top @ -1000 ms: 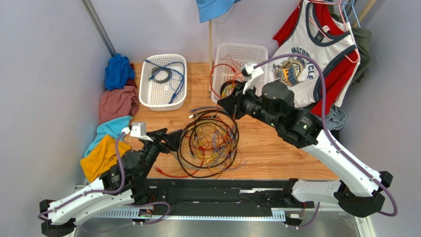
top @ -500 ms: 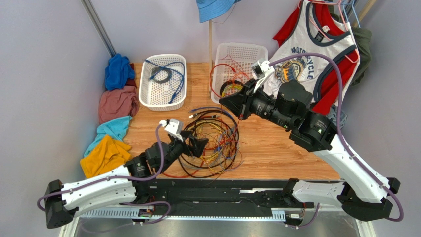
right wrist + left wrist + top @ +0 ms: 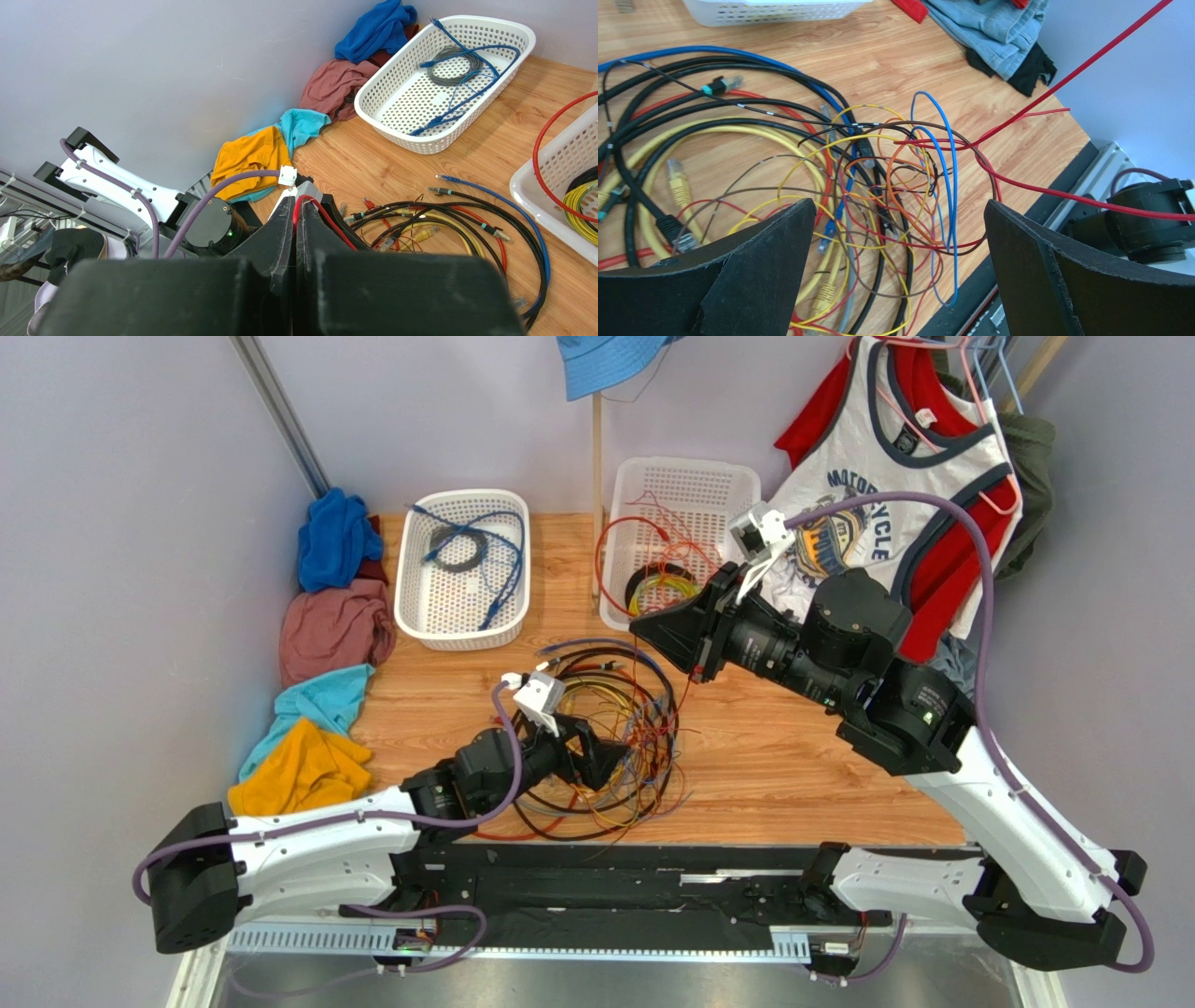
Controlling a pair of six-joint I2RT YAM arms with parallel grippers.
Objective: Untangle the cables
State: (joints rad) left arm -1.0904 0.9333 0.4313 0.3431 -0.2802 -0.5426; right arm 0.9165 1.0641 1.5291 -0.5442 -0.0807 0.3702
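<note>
Since a second ago your left arm has swung in from the pile's left edge. The left hand (image 3: 589, 753) now hangs right over the cables (image 3: 638, 714) with its fingers spread wide, and your right arm has shifted a bit to the right.

From the top cam, the cables sit in one messy round heap mid-worktop (image 3: 786, 742), toward the front edge. It's fat black loops on the outside and thin yellow, orange, red and brown strands inside. The right hand (image 3: 650, 630) is up off the worktop at the heap's far right side, between it and the right-side white basket (image 3: 701, 483). Your left hand covers the heap's centre, so you can't tell what crosses what there.

Left wrist cam: both fingers (image 3: 759, 273) stand far apart with nothing gripped, just the tangle below. You get black loops, a yellow cable with plug ends, a thin blue loop, and orange and brown strands. There's also a red wire (image 3: 1081, 70) pulled taut out past the top right corner, so its far end is cut off.

Right wrist cam: the right hand (image 3: 295, 210) is pressed together, clamped on that red wire (image 3: 323, 215), which pokes out at the tips. Its own fingers block the lower half of the view and hide the heap's middle. The far part of the cables (image 3: 491, 231) shows, black and blue loops with yellow and red cables and plugs inside.
</note>
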